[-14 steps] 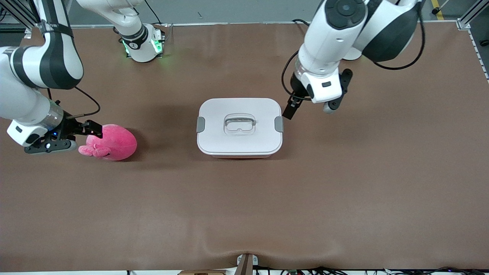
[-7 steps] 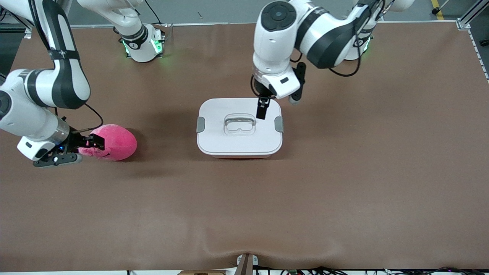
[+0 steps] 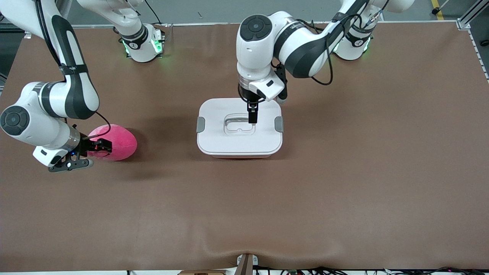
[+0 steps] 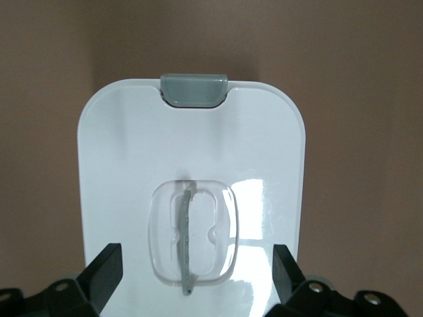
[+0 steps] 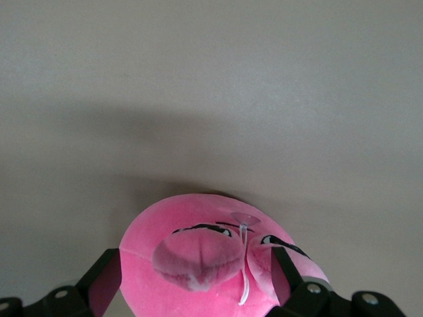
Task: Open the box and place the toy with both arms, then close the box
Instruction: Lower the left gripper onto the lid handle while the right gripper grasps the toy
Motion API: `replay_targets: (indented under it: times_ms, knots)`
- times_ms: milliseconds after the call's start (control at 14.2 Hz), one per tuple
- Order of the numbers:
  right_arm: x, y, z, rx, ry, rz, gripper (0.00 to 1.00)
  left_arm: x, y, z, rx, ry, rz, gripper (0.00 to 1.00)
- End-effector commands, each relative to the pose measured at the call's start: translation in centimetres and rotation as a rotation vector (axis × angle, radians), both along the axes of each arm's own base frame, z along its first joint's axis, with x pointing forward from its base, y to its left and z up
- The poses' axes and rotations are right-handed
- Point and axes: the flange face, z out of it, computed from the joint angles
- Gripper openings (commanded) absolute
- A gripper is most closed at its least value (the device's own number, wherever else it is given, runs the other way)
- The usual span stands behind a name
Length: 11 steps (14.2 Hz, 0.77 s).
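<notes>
One white-lidded translucent pink plastic box (image 3: 239, 128) (two grey clips) and one bright pink plush toy (image 3: 116, 142) sit on the table (image 3: 344, 172). The left end effector (image 3: 251, 116), spread, hangs over the lid's clear handle (image 4: 193, 239). The right end effector (image 3: 100, 146), spread, straddles the toy.

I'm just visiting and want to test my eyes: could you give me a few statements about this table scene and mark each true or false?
1. The white lid is on the box. True.
2. The left gripper is over the lid's handle, fingers apart. True.
3. The pink toy lies inside the box. False: it lies on the table, toward the right arm's end.
4. The right gripper is shut, away from the toy. False: its open fingers straddle the toy.
</notes>
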Motion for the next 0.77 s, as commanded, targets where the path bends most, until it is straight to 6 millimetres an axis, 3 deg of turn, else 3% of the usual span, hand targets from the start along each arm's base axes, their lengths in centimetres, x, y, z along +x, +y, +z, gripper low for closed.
replay_targets:
  times_ms: [0,141,352,633,703]
  knots:
    - [0.1,0.2,0.5,-0.004,-0.001,0.016,1.0,-1.1,-2.3,-2.0,0.007,-0.042,0.031,0.99]
    - [0.1,0.4,0.5,-0.004,0.0,0.018,0.81,-1.6,-3.4,-3.9,0.001,-0.049,0.067,0.98]
    - [0.1,0.2,0.4,-0.004,0.0,0.016,0.7,-2.7,-4.3,-6.7,0.054,-0.083,0.013,0.98]
    - [0.1,-0.8,0.7,0.001,-0.004,0.06,0.29,-3.0,-5.3,-8.5,0.043,-0.12,-0.034,0.93]
    - [0.1,-0.8,0.7,0.001,-0.006,0.06,0.18,-3.8,-6.0,-9.0,0.044,-0.119,-0.055,0.92]
